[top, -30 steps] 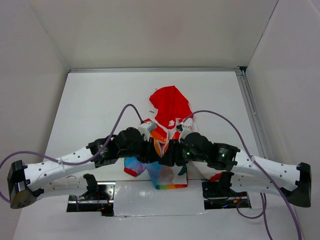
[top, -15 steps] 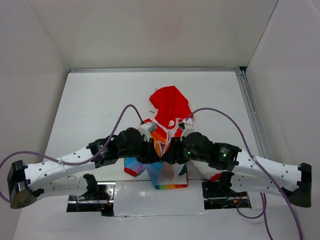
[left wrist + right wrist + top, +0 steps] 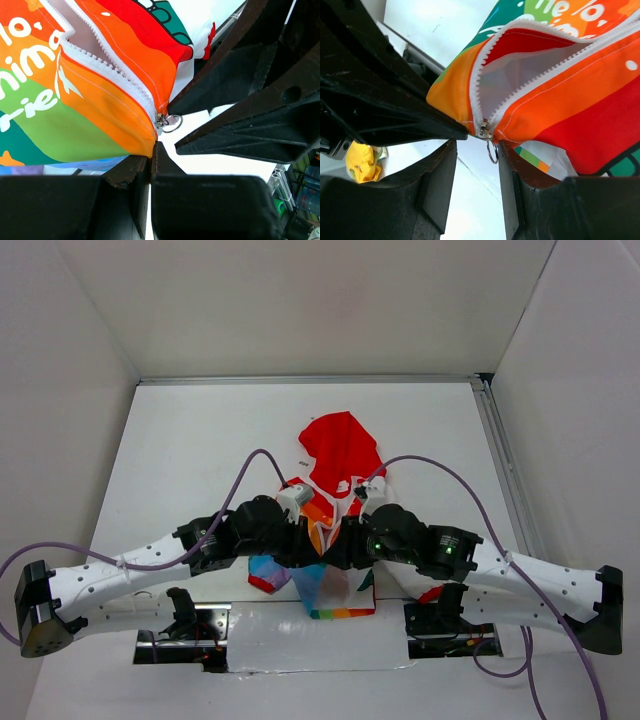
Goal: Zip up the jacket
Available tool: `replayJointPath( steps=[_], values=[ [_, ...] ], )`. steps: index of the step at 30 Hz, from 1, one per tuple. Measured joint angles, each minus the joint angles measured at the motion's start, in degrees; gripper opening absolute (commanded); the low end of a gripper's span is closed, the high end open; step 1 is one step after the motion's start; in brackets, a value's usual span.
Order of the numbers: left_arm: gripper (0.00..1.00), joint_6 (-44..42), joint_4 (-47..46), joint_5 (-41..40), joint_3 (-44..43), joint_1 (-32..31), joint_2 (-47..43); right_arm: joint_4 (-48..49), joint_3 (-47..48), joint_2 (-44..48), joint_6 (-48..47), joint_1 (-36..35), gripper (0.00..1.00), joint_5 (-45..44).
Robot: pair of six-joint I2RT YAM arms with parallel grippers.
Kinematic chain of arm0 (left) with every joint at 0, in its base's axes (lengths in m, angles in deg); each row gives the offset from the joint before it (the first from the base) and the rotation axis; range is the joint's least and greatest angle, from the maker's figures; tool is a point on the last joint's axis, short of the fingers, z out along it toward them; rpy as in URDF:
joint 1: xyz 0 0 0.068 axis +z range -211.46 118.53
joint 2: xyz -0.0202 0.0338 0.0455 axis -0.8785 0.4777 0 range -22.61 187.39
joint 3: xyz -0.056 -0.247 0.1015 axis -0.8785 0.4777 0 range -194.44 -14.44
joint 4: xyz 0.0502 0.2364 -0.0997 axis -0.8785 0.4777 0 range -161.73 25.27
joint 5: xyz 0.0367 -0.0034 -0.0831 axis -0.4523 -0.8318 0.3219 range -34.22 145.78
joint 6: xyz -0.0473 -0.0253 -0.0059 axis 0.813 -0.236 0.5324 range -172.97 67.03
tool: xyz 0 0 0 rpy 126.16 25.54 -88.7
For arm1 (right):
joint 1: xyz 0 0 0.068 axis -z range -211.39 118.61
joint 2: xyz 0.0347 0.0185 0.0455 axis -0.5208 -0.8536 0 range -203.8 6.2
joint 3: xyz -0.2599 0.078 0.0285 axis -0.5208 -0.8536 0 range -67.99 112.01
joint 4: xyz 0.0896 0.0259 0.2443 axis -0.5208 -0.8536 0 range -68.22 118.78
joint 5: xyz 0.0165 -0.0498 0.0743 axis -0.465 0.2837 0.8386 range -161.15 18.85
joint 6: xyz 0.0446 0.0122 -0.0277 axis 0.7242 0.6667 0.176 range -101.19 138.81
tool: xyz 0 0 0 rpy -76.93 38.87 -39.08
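I'd pinch the pull ring [image 3: 491,150] squarely before drawing it toward 12 o'clock. My right gripper [image 3: 477,167] is released, fingers [image 3: 440,180] straddling the ring, and the left gripper [image 3: 151,150] is clenched on the hem corner [image 3: 144,142] beside it. Both arms reach in low from 7 and 5, meeting at the hem of the jacket [image 3: 337,598], hood [image 3: 340,450] at 12.

The top camera looks down from behind both arm bases [image 3: 40,610] over the whole table [image 3: 180,440]. Each wrist camera peers close past its own fingers [image 3: 130,172], and both share the zipper pull [image 3: 165,121] at the jacket [image 3: 560,105] hem.
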Motion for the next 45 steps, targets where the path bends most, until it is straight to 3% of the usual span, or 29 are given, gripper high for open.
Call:
replayJointPath(
  steps=[10, 16, 21, 24, 26, 28, 37, 45],
  values=[
    [0.0, 0.02, 0.02, -0.42, 0.0, -0.02, -0.22, 0.44, -2.08, 0.48, 0.87, -0.02, 0.44, 2.58],
    [0.0, 0.02, 0.0, -0.42, 0.0, -0.02, -0.68, 0.7, -2.54, 0.92, 1.66, -0.02, 0.31, 2.82],
    [0.0, 0.0, 0.0, -0.39, 0.0, -0.02, -0.68, 1.31, -2.54, 0.92, 2.03, -0.02, 0.3, 2.16],
    [0.0, 0.0, 0.0, -0.39, 0.0, -0.02, -0.68, 1.66, -2.54, 0.9, 2.01, -0.02, 0.15, 1.7],
    [0.0, 0.0, 0.0, -0.39, 0.0, -0.02, -0.68, 1.75, -2.54, 0.9, 2.14, -0.02, 0.13, 1.44],
    [0.0, 0.0, 0.0, -0.39, 0.0, 0.0, -0.68, 1.73, -2.54, 0.76, 2.05, -0.02, 0.0, 1.25],
    [0.0, -0.42, 0.04, -0.39, 0.0, 0.0, -0.59, 1.49, -2.01, -0.96, 2.08, -0.02, 0.0, 0.87],
    [0.0, -0.44, -1.46, 0.28, 0.04, 0.0, 1.55, -4.76, 4.31, -0.55, 1.07, 1.42, 0.0, 1.66]
  ],
)
